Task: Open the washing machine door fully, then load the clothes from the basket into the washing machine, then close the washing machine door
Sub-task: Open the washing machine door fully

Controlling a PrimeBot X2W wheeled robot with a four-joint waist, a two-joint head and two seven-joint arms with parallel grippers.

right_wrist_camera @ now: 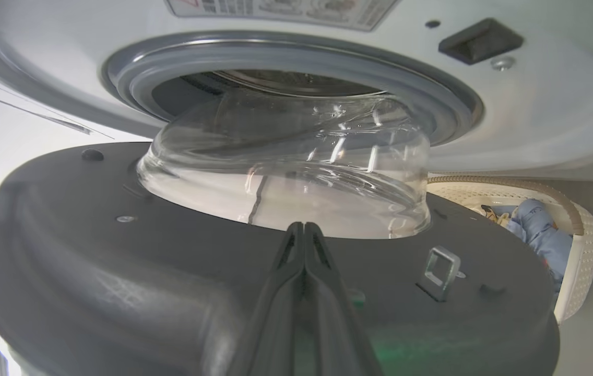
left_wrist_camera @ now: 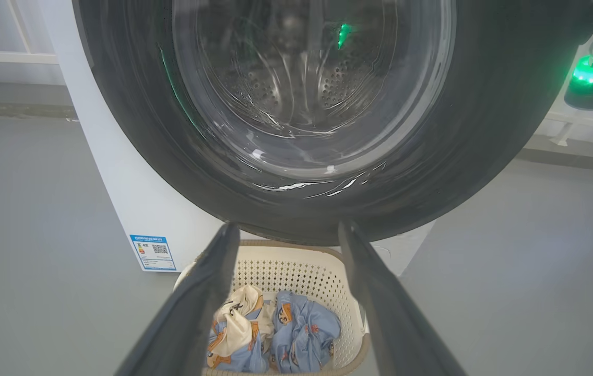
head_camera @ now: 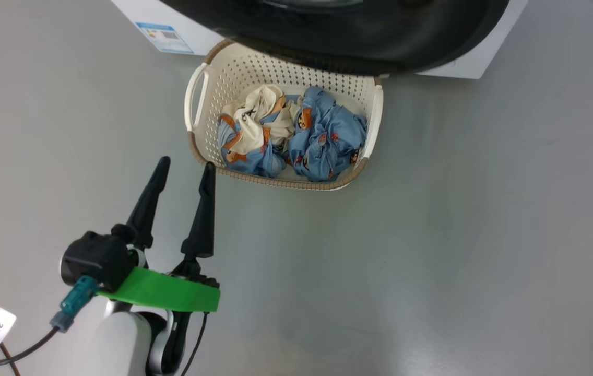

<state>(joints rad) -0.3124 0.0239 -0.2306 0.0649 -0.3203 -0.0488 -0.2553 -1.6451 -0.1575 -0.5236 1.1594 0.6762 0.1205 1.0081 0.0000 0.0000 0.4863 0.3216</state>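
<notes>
Hovering with fingers apart, my left pincer (head_camera: 186,163) faces the clothes (head_camera: 291,138) in the basket (head_camera: 296,184) just ahead: soft, light, best pinched at a bunched fold. Right pincer (right_wrist_camera: 303,227), pressed together, sits at the door (right_wrist_camera: 119,271).

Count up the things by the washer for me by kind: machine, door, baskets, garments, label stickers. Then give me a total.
Washing machine: 1
Washing machine door: 1
Basket: 1
Garments: 2, cream garment and light blue garment, as far as the pile shows
Blue label sticker: 1
Total: 6
</notes>
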